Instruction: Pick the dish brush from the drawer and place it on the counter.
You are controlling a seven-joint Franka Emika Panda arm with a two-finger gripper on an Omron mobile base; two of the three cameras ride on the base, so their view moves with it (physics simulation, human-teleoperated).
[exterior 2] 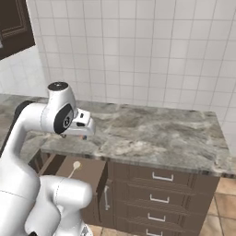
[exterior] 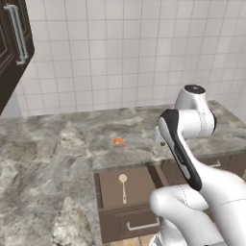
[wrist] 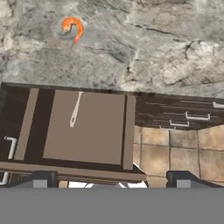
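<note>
The dish brush (wrist: 75, 111) is a slim pale stick with a small round head. It lies flat in the left half of the open drawer (wrist: 96, 131), and I also see the dish brush (exterior: 123, 185) from the left base view and the dish brush (exterior 2: 74, 168) from the right. The drawer (exterior: 139, 187) is pulled out below the marbled counter (exterior: 48, 158). My gripper (wrist: 111, 181) hangs well above the drawer's front, open and holding nothing. Its fingertips (wrist: 40, 179) stand far apart at the bottom of the hand view.
A small curled orange object (wrist: 72, 26) lies on the counter (wrist: 153, 52) just behind the drawer. Narrower dark drawers with silver handles (exterior 2: 161, 199) run along to the right. Tan floor tiles (wrist: 175, 148) lie below. A dark upper cabinet (exterior: 12, 43) hangs at the far left.
</note>
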